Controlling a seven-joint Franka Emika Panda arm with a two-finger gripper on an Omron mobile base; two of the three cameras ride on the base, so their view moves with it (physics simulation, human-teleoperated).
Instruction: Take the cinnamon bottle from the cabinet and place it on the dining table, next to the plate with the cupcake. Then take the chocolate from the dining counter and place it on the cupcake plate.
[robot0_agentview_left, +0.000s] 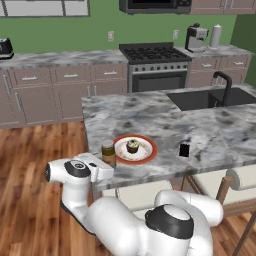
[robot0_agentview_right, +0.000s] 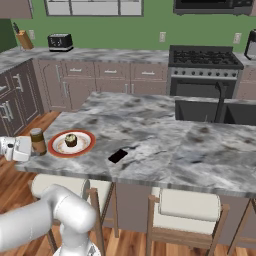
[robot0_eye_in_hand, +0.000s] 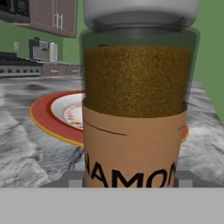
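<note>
1. Cinnamon bottle (robot0_agentview_left: 108, 153) stands upright near the tabletop (robot0_agentview_left: 215, 131) front-left corner, just beside the plate (robot0_agentview_left: 148, 152); brown powder fills it under a pale lid.
2. Plate holds only the cupcake (robot0_agentview_left: 132, 146), at its centre.
3. Chocolate (robot0_agentview_left: 184, 149) lies on bare marble near the front edge, apart from the plate.
4. Tool (robot0_agentview_left: 104, 170) is at the bottle; pinching or spread, cannot tell.

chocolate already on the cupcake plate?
No, the chocolate lies on the marble dining table, apart from the plate holding the cupcake.
</note>
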